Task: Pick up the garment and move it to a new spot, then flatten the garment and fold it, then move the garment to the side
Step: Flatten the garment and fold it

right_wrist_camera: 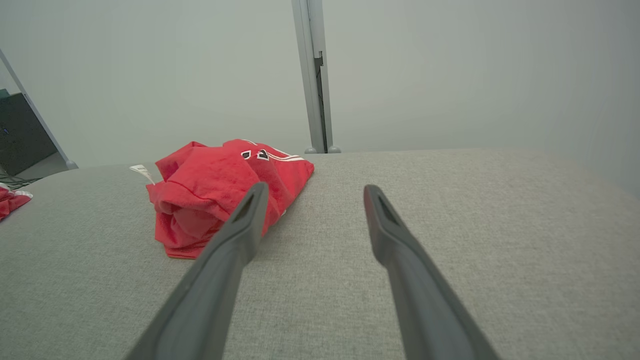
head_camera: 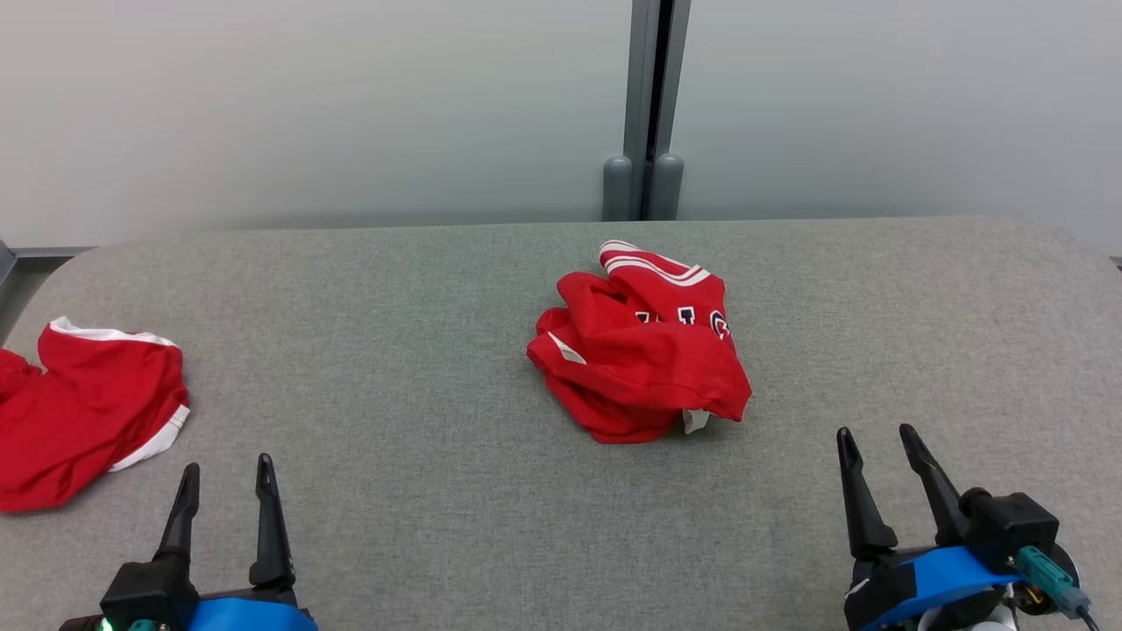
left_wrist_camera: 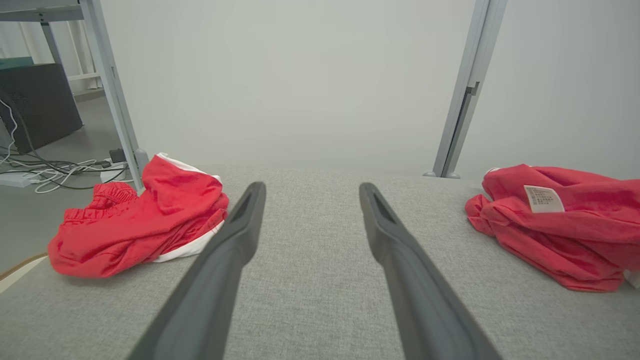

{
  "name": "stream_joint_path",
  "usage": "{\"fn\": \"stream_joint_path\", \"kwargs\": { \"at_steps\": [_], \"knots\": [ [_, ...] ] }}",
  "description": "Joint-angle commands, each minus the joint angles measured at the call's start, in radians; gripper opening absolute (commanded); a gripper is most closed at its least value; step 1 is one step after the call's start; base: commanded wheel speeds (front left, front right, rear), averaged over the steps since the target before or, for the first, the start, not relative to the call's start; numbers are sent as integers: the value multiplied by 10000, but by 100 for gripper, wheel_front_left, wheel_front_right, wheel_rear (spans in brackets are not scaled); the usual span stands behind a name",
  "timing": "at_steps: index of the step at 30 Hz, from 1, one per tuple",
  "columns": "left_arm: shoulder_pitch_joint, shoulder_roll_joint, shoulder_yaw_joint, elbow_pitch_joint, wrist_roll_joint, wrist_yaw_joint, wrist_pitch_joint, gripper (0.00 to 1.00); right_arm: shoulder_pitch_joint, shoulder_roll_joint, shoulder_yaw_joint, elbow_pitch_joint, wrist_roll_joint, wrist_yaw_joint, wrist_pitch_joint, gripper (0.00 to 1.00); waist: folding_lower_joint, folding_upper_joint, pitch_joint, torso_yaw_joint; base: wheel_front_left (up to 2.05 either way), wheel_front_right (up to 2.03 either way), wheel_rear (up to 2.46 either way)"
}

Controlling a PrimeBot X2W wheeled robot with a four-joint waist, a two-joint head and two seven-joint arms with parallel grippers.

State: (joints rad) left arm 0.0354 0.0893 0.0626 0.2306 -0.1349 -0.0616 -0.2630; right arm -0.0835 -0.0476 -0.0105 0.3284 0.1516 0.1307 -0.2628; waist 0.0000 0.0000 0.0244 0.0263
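Observation:
A crumpled red garment [head_camera: 644, 350] with white stripes and dark lettering lies in a heap at the middle of the grey table [head_camera: 438, 333]. The left wrist view has this garment [left_wrist_camera: 560, 225] at its right, a white label showing; in the right wrist view the garment [right_wrist_camera: 220, 185] lies left of the fingers. My left gripper [head_camera: 226, 473] stands open near the front left edge, nothing between its fingers. At the front right, my right gripper [head_camera: 877, 438] is open and empty too, a short way right of and nearer than the heap.
A second red piece of clothing with white trim [head_camera: 83, 407] lies at the table's left edge, also at the left of the left wrist view [left_wrist_camera: 145, 220]. A grey post [head_camera: 649, 114] stands against the pale wall behind. Cables [left_wrist_camera: 55, 167] lie on the floor at the left.

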Motion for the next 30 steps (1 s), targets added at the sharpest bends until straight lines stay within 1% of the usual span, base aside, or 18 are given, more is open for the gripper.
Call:
{"fn": "stream_joint_path", "kwargs": {
  "at_steps": [1,22,27,30],
  "knots": [
    [-165,-28,95,14,47,-30,-27,100,-18,-49,-31,3,-53,1,-31,100,0,0,-8,-2,0,0,0],
    [-173,-95,216,116,312,-98,-27,100,-43,-51,-69,109,18,1,-31,100,0,0,-60,-20,0,0,0],
    [-285,-111,149,108,378,-136,-27,100,-487,-48,-157,312,-197,1,-31,100,0,0,22,112,0,0,0],
    [-361,-120,91,109,408,-168,-27,100,-1129,-51,-49,663,-462,1,-31,100,0,0,169,241,0,0,0]
  ]
}}
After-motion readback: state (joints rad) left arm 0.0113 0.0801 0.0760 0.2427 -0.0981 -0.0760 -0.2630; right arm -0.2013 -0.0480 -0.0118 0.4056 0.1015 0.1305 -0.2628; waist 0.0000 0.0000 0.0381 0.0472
